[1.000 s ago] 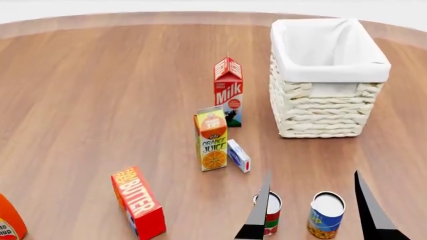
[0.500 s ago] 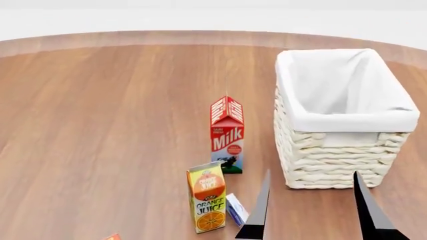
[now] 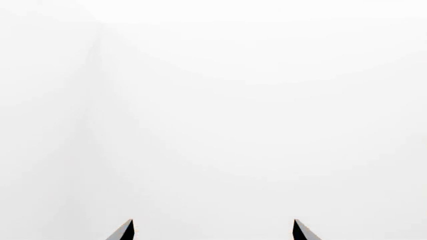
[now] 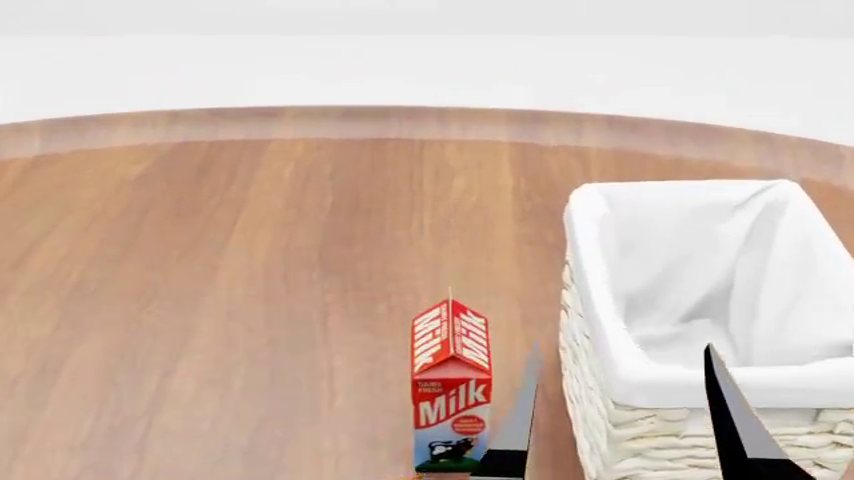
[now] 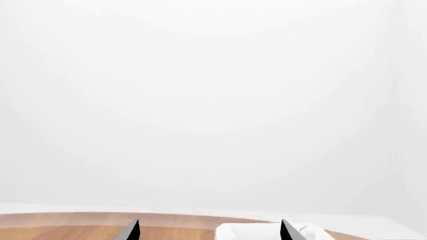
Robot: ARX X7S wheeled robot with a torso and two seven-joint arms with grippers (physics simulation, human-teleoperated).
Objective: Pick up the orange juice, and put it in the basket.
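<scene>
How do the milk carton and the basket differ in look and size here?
The milk carton is narrow, tall and red-and-white with printed lettering; the basket is much wider, cream woven wicker with a white cloth lining. The carton is closed at a peaked top; the basket is open and looks empty. Both stand upright on the wooden table.

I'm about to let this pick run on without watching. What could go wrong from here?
The orange juice is out of view but for a sliver of its top at the bottom edge of the head view, so a reach now would be almost blind. The right gripper, open and empty, sits close to the milk carton and the basket; it could knock the carton over or snag the rim. The left gripper faces only blank white.
</scene>
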